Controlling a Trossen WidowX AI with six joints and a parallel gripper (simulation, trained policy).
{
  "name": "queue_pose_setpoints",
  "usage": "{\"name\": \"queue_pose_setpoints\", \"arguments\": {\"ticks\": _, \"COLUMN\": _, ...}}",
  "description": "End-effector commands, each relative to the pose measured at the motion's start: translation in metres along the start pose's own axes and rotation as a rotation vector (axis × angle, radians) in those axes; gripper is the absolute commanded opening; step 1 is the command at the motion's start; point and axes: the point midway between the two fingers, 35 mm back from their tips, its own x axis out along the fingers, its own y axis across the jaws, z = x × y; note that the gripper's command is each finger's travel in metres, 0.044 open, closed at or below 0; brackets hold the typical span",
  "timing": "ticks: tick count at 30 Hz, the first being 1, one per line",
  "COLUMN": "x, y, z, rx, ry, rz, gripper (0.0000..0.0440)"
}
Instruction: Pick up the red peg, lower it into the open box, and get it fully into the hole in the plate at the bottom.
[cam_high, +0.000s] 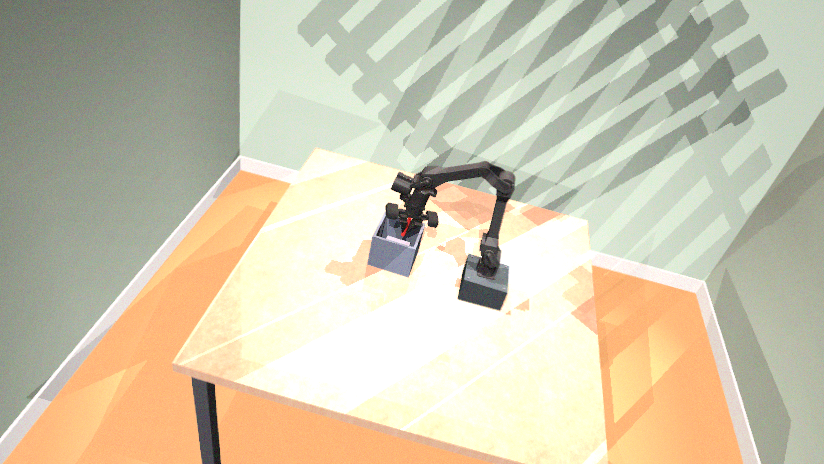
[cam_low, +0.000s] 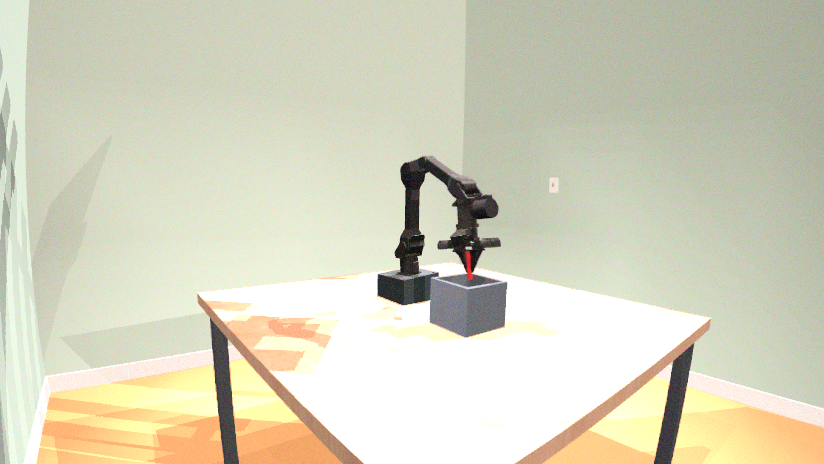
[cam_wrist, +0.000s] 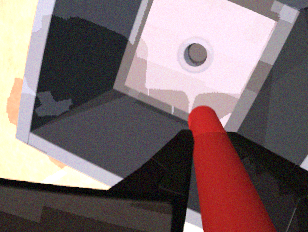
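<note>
My gripper (cam_low: 469, 269) (cam_wrist: 206, 141) is shut on the red peg (cam_high: 407, 226) (cam_low: 469, 265) (cam_wrist: 225, 185) and holds it over the opening of the grey-blue box (cam_high: 393, 257) (cam_low: 486, 308) (cam_wrist: 115, 125). In the exterior view the peg slants slightly and its lower end is near rim height. In the wrist view a pale plate (cam_wrist: 170, 30) lies at the box bottom, with a round hole (cam_wrist: 196, 54) in it. The peg's free end shows below the hole, by the plate's lower edge, not lined up with it. The hole is unobstructed.
The box stands on the table (cam_high: 288, 299) (cam_low: 403, 397). The arm's dark base block (cam_high: 483, 289) (cam_low: 403, 287) stands beside it, to the right in the top view. The box walls rise around the plate. Patches of light and shadow cross the table.
</note>
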Motion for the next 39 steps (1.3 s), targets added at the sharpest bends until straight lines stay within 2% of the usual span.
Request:
{"name": "queue_pose_setpoints", "arguments": {"ticks": 1, "x": 0.013, "y": -0.002, "z": 0.004, "rx": -0.002, "ry": 0.016, "rz": -0.013, "gripper": 0.0}}
{"name": "queue_pose_setpoints", "arguments": {"ticks": 28, "x": 0.071, "y": 0.001, "z": 0.023, "rx": -0.051, "ry": 0.057, "rz": -0.029, "gripper": 0.0}}
{"name": "queue_pose_setpoints", "arguments": {"ticks": 31, "x": 0.076, "y": 0.002, "z": 0.024, "rx": -0.062, "ry": 0.059, "rz": -0.039, "gripper": 0.0024}}
{"name": "queue_pose_setpoints", "arguments": {"ticks": 36, "x": 0.083, "y": 0.001, "z": 0.024, "rx": -0.08, "ry": 0.069, "rz": -0.06, "gripper": 0.0108}}
{"name": "queue_pose_setpoints", "arguments": {"ticks": 39, "x": 0.083, "y": 0.001, "z": 0.02, "rx": -0.082, "ry": 0.096, "rz": -0.066, "gripper": 0.0116}}
